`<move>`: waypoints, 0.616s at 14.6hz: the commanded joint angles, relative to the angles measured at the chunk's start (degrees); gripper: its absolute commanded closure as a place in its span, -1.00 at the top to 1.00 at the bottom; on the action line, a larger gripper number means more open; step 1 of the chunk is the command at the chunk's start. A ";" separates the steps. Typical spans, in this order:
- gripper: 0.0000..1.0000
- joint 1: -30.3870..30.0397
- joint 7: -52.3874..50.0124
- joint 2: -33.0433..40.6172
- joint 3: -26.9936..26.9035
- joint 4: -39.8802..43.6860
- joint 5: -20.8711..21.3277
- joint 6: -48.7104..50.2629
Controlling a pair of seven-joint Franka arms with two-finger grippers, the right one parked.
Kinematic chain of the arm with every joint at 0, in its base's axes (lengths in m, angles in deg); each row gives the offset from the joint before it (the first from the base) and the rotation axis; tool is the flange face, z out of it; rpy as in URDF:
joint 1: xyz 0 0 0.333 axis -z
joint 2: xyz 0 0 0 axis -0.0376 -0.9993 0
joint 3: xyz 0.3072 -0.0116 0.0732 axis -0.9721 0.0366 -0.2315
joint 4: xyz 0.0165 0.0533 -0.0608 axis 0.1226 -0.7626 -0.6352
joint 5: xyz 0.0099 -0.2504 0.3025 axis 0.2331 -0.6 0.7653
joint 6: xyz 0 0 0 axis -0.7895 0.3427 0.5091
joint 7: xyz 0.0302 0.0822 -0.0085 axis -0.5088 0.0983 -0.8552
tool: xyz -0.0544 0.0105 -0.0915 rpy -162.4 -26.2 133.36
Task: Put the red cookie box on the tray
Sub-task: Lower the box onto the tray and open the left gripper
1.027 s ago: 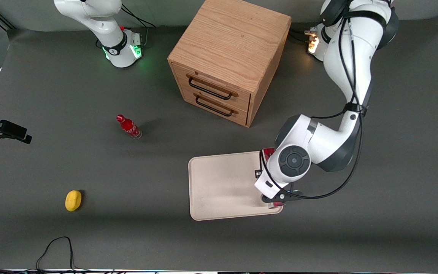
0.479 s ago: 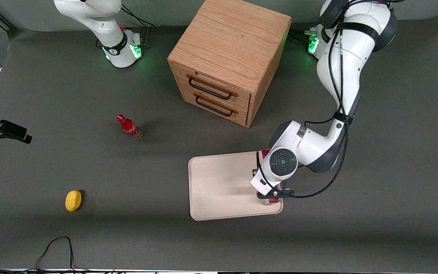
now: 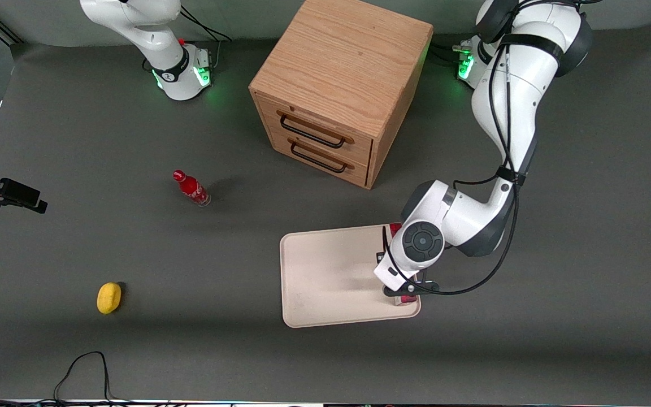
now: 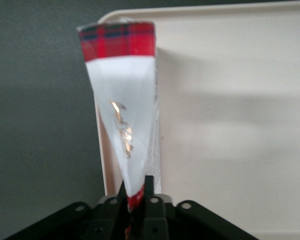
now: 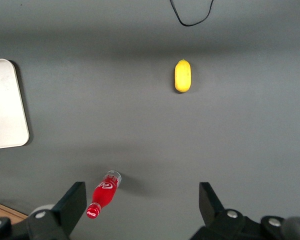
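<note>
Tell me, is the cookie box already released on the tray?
No. The gripper is just starting to open around the cookie box, over the tray's rim nearest the working arm.

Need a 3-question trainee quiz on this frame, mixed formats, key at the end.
1. True or false: the end effector is shut on the red cookie box.
2. The box sits over which part of the tray? A) the middle B) the edge toward the working arm's end of the table C) off the tray entirely
3. Name the yellow item nearer the front camera than the red bottle.

Key: 1 false. 2 B. 3 the lemon.
</note>
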 commanded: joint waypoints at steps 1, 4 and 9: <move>1.00 -0.80 -0.66 2.36 -0.16 -1.35 0.01 0.23; 1.00 -0.98 -0.66 3.15 -0.16 -1.44 0.01 0.59; 1.00 -1.24 -0.58 5.70 0.02 -1.26 -0.08 4.10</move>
